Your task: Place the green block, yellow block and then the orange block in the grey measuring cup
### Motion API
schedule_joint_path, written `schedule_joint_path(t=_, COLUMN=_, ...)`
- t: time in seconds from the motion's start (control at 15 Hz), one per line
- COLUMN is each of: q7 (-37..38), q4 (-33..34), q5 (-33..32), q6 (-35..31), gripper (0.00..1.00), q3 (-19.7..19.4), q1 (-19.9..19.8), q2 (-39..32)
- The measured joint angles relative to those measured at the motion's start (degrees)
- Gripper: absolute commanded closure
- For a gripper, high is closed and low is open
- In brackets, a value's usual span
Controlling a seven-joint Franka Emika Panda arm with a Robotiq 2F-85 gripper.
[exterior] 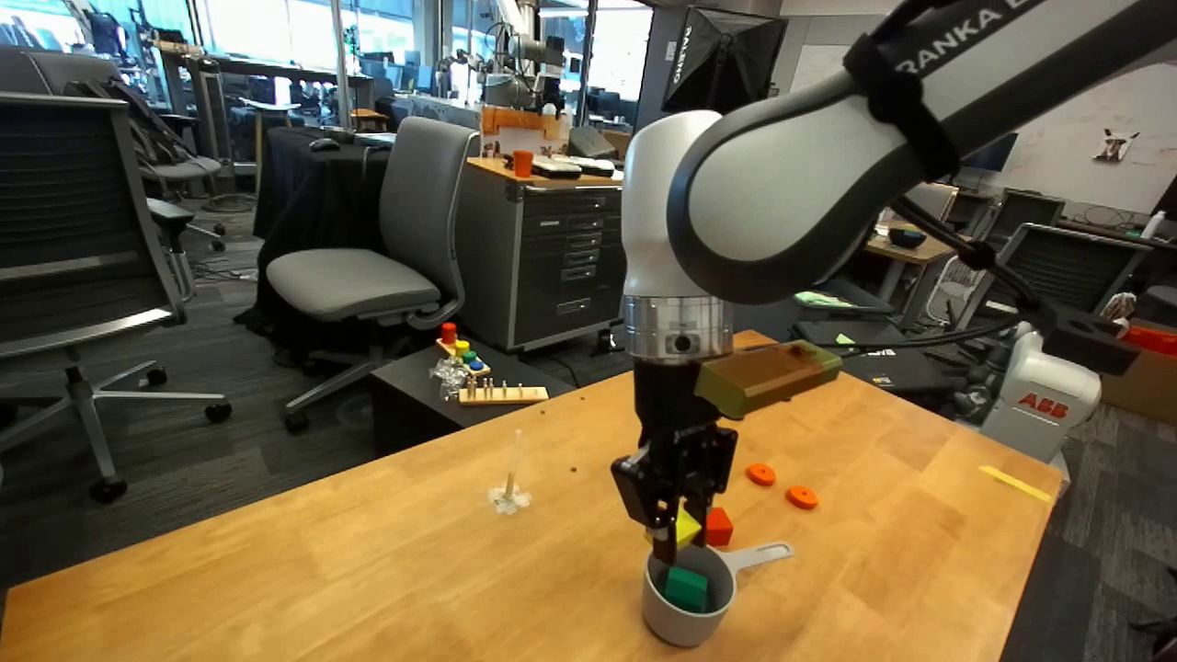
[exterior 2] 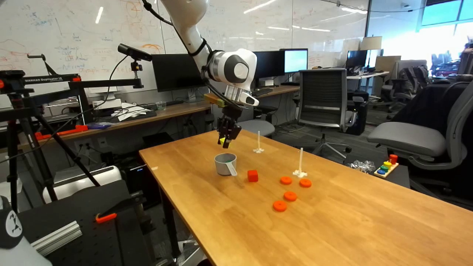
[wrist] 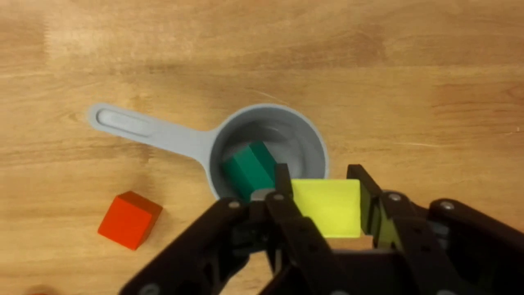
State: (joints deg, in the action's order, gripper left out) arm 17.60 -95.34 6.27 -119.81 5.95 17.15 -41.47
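Observation:
My gripper (wrist: 319, 174) is shut on the yellow block (wrist: 327, 209) and holds it in the air, beside and partly over the cup's rim in the wrist view. The gripper (exterior: 685, 535) and the yellow block (exterior 2: 222, 140) also show in the exterior views. The grey measuring cup (wrist: 266, 107) stands upright on the table; it shows in both exterior views (exterior: 676, 630) (exterior 2: 221, 169). The green block (wrist: 249, 170) lies tilted inside the cup, partly hidden by a finger in the wrist view. The orange-red block (wrist: 125, 221) sits on the table near the cup's handle, also in an exterior view (exterior 2: 252, 176).
Several flat orange rings (exterior 2: 290, 196) lie on the wooden table (exterior 2: 332, 221). Two thin upright pegs, a near one (exterior 2: 300, 162) and a farther one (exterior 2: 258, 140), are taped to the table. A dark side table with toys (exterior: 504, 395) stands beyond the edge.

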Motion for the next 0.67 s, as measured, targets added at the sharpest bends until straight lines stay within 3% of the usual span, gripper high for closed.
schedule_joint_path(t=0.13, q7=-0.01, q4=-5.54, q5=0.50, q6=-2.37, gripper=0.30, q3=0.00, q1=-0.39, q2=2.42)
schedule_joint_path(t=0.4, q7=-0.02, q4=-14.66, q5=0.67, q6=-6.84, gripper=0.00, q3=-0.10, q1=-1.32, q2=6.45)
schedule_joint_path(t=0.67, q7=-0.04, q4=-19.52, q5=0.06, q6=-10.63, gripper=0.00, q3=-1.16, q1=-2.12, q2=8.94)
